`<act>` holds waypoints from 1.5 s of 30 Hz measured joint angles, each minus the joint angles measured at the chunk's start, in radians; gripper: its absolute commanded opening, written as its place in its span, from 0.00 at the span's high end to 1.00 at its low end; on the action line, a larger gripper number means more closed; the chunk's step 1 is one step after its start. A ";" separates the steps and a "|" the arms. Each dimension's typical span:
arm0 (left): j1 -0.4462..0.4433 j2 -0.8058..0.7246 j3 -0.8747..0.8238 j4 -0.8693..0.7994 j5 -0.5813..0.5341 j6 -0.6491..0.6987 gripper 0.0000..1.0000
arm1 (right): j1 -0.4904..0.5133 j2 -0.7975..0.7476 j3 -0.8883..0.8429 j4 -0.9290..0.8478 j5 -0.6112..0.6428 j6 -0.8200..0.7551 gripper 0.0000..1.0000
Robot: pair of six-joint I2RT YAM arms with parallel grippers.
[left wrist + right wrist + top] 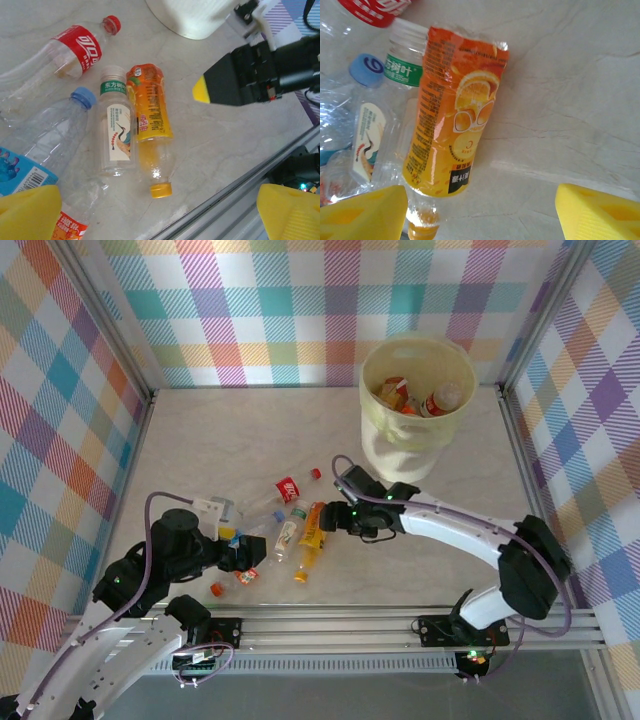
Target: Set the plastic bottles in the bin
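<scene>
Orange-labelled bottle [452,125], cap still on, was seen beside the parted right gripper [482,210]; left gripper [160,215] was likewise parted.

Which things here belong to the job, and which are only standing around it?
Job: bin, orange-label bottle, green-label bottle, red-label bottle, blue-cap bottle.
Not the job: aluminium rail, checked walls.
</scene>
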 measured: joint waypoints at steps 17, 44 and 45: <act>0.000 -0.123 -0.010 -0.003 -0.049 -0.004 0.00 | 0.053 0.204 0.002 0.219 -0.017 0.101 0.27; 0.000 -0.017 0.013 -0.014 0.028 0.026 0.00 | 0.020 0.193 0.068 0.122 0.099 -0.063 0.44; 0.000 -0.017 0.013 -0.014 0.031 0.028 0.00 | 0.007 0.168 0.068 0.112 0.097 -0.080 0.44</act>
